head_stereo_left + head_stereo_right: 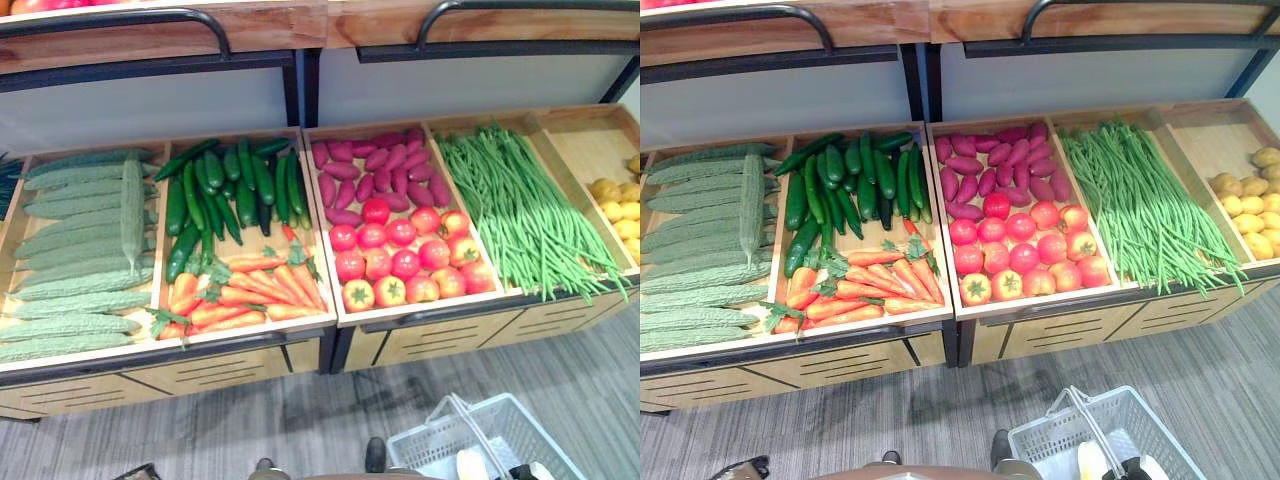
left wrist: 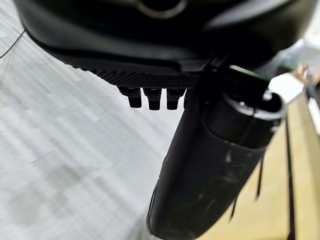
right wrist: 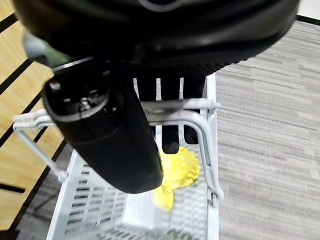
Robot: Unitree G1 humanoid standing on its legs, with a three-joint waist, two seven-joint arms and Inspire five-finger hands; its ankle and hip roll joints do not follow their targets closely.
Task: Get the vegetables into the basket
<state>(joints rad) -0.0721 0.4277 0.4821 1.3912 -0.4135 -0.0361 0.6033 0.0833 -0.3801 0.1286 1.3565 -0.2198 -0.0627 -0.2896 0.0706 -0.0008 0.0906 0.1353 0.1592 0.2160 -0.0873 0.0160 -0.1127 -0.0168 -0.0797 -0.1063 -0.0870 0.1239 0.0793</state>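
Right hand on basket handle, veg stand ahead.
My right hand (image 3: pixel 165 100) is clenched round the white basket (image 1: pixel 1120 425) handle, near right on the floor; something yellow (image 3: pixel 177 167) lies in it below my fingers. Carrots (image 1: pixel 245 290), cucumbers (image 1: pixel 225 185), tomatoes (image 1: pixel 405 260) sit far in the stand's trays. Left hand (image 2: pixel 150 95): fingers relaxed, released.

We see green gourds (image 1: pixel 80 250), dark green cucumbers (image 1: pixel 225 185), orange carrots (image 1: pixel 245 295), purple yams (image 1: pixel 375 165), red tomatoes (image 1: pixel 405 260), green beans (image 1: pixel 515 205), a white mesh basket (image 1: pixel 1160 425), grey striped floor (image 1: pixel 300 415).
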